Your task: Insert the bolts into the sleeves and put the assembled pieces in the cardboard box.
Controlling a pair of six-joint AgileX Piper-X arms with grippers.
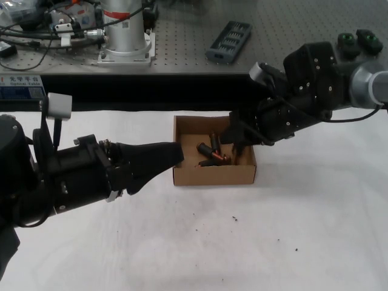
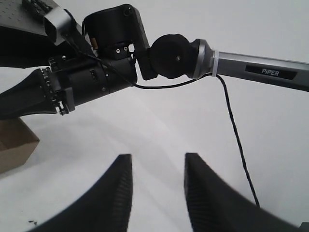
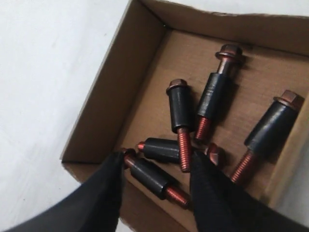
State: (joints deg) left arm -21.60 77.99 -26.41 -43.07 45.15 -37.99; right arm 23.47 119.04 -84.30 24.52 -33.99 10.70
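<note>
**Both grippers empty and spread; five sleeved bolts in the box**

At the left of the white cloth-covered bench (image 1: 182, 242) you have the left gripper (image 1: 170, 154), held level well above the cloth with its tip just beside the left wall of the box. Its own wrist camera shows the left gripper (image 2: 157, 193) with its two black ribbed fingers (image 2: 116, 193) spread apart and only bare cloth between them.

In the middle sits the open brown cardboard box (image 1: 212, 176). Inside it lie five assembled pieces, each a copper-coloured hex-head bolt pushed through a black cylindrical sleeve. One (image 3: 179, 104) and another (image 3: 212, 92) lie side by side near the centre. A third (image 3: 270, 128) rests by the far side wall, and a fourth (image 3: 161, 149) lies crosswise under the first one's thread.

At the right, your right gripper (image 1: 239, 136) hangs over the right half of the box. Its fingers (image 3: 217, 203) are parted, and the fifth piece (image 3: 149, 176) shows in the gap between them. You cannot tell whether either finger touches it.

Behind the bench, a grey perforated metal table (image 1: 291, 24) carries a blue-grey slotted tray (image 1: 229, 41).
</note>
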